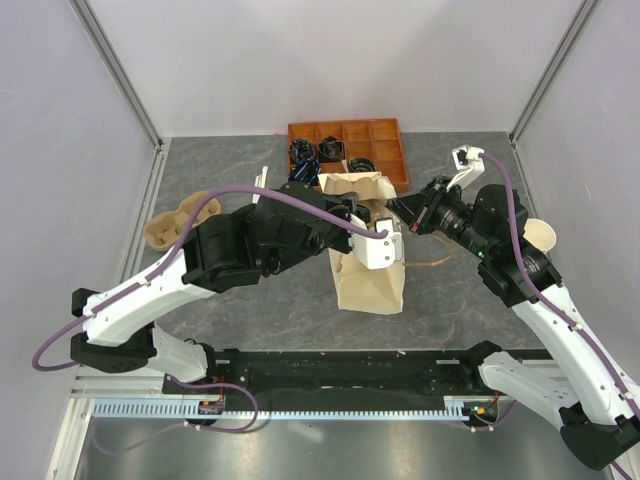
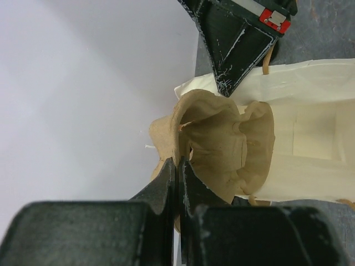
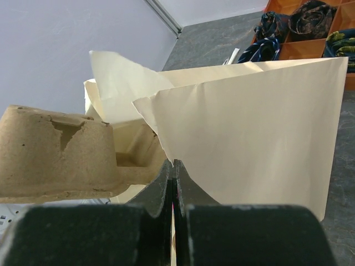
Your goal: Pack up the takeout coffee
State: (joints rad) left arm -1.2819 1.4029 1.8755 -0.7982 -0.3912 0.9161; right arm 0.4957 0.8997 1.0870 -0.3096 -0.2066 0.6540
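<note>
The takeout coffee with the black lid is not in view. A cream paper bag (image 1: 370,282) sits mid-table. My left gripper (image 1: 362,212) is shut on the rim of a brown moulded-pulp cup carrier (image 2: 222,138) and holds it at the bag's mouth (image 2: 310,133). My right gripper (image 1: 403,212) is shut on the bag's upper edge (image 3: 249,127), with the carrier (image 3: 55,149) just to its left. In the left wrist view my left gripper (image 2: 178,160) pinches the carrier wall, and the right gripper's black fingers (image 2: 233,44) show above. In the right wrist view my right gripper (image 3: 175,164) pinches paper.
An orange compartment tray (image 1: 385,150) with dark items stands at the back, also seen in the right wrist view (image 3: 310,47). A second pulp carrier (image 1: 172,222) lies at the left. A lidless tan paper cup (image 1: 540,237) is at the right, behind the right arm.
</note>
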